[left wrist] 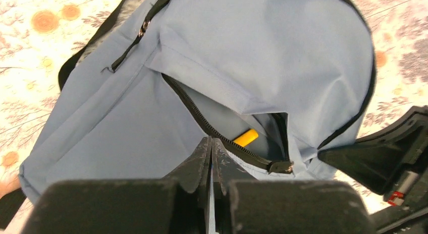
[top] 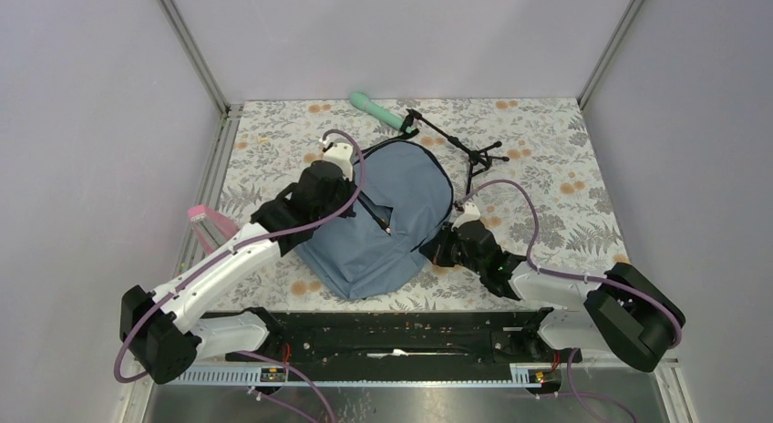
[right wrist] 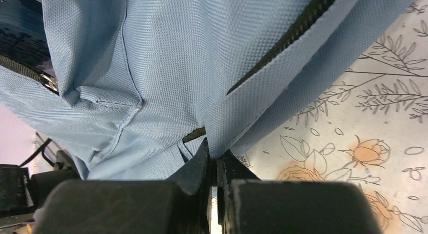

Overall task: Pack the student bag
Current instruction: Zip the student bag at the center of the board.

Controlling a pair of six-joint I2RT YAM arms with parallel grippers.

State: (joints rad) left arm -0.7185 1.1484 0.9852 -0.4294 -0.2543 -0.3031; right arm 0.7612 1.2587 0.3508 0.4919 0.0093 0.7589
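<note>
We see the student bag (top: 383,218) lying flat at the middle of the table (top: 565,195), on its flowered cloth, with its rounded top towards 12 o'clock and its bottom edge towards 6 o'clock.

The left gripper (left wrist: 211,143) sits over the bag's 9 o'clock side. In the left wrist view its jaws are pressed together, with the tips over the zipper (left wrist: 202,120) of the front pocket. We cannot tell whether any fabric is caught between them. The pocket mouth gapes a little, and a yellow object (left wrist: 246,137) shows inside it. The zipper pull (left wrist: 280,167) lies at the 4 o'clock end of the opening.

The right gripper (right wrist: 213,152) is at the bag's 4 o'clock edge. Its jaws are closed, pinching a fold of the blue fabric just beside a zipper line, and the cloth is drawn up off the table there.

A mint-green handheld object (top: 376,110) lies at 12 o'clock of the bag, near the far edge. A black folding stand (top: 460,148) lies just beside it, at 1 o'clock of the bag. A pink-topped clear item (top: 206,222) lies at 9 o'clock, near the table's left edge, partly behind the left arm.
</note>
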